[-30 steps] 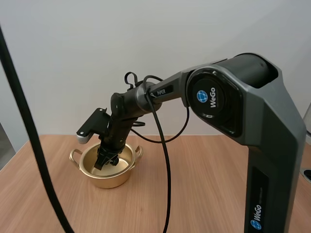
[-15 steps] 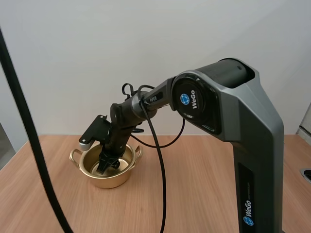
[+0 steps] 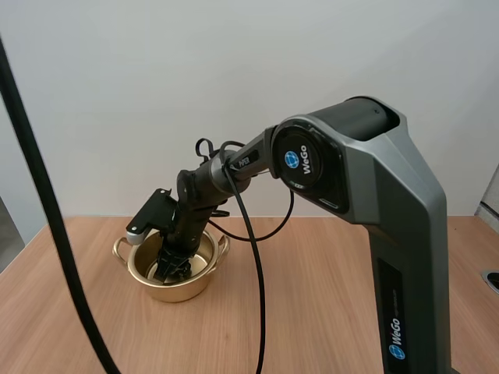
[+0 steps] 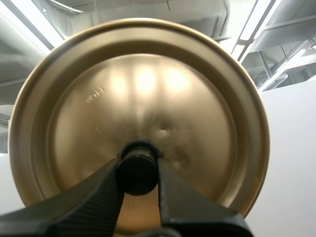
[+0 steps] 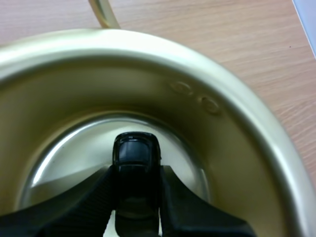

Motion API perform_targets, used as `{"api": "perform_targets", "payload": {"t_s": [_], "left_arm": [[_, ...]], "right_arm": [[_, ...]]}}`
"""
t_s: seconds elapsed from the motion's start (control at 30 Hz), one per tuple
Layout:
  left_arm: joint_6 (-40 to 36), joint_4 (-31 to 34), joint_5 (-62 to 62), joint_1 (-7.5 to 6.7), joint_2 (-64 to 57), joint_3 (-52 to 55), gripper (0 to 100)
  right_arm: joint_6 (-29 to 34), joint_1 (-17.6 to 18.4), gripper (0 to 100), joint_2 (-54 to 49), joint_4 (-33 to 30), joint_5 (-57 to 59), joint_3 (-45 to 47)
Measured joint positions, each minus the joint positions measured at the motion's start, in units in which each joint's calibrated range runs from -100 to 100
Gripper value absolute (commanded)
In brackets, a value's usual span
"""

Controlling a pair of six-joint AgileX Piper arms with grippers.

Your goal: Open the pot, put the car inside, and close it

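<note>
Gold pot (image 3: 178,290) sits at the left of the wooden table (image 3: 327,296), lid off. Your right gripper (image 3: 172,266) reaches down inside it, but you can't read the fingers from this high view. Left wrist: your left gripper (image 4: 138,170) pinches the black knob (image 4: 137,175) of the gold lid (image 4: 143,89), with the lid's top facing the camera. Right wrist: the right fingers clamp the small black car (image 5: 136,154) between them. The car is low inside the pot, near its shiny bottom; can't tell if it touches.
</note>
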Motion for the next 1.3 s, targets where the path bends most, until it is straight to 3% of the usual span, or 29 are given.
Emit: {"api": "perform_targets", "payload": {"t_s": [0.03,0.13,0.2,0.27,0.37,0.67,1.1,1.17,1.23,1.3], "left_arm": [[0.00,0.00,0.00,0.00,0.00,0.00,0],[0.00,0.00,0.00,0.00,0.00,0.00,0],[0.00,0.00,0.00,0.00,0.00,0.00,0],[0.00,0.00,0.24,0.00,0.00,0.00,0],[0.00,0.00,0.72,0.00,0.00,0.00,0],[0.00,0.00,2.15,0.00,0.00,0.00,0],[1.03,0.10,3.90,0.00,0.00,0.00,0],[1.03,0.10,3.90,0.00,0.00,0.00,0],[1.03,0.10,3.90,0.00,0.00,0.00,0],[1.03,0.10,3.97,0.00,0.00,0.00,0]], "right_arm": [[0.00,0.00,4,0.00,0.00,0.00,0.00],[0.00,0.00,47,0.00,-0.11,0.00,0.00],[-0.10,0.00,69,0.00,-0.11,0.00,0.00],[-0.35,0.00,76,0.00,-0.75,-0.76,0.00],[-0.23,0.00,70,0.00,-0.37,0.30,0.13],[-0.23,0.00,69,-0.80,-0.26,0.50,0.13],[-0.15,0.00,68,-14.02,1.44,1.35,0.13],[0.08,0.00,61,-16.73,1.54,2.58,0.13],[0.76,-0.08,44,-19.25,1.29,2.82,0.13],[1.62,-0.49,14,-22.36,1.29,3.47,0.13]]}}
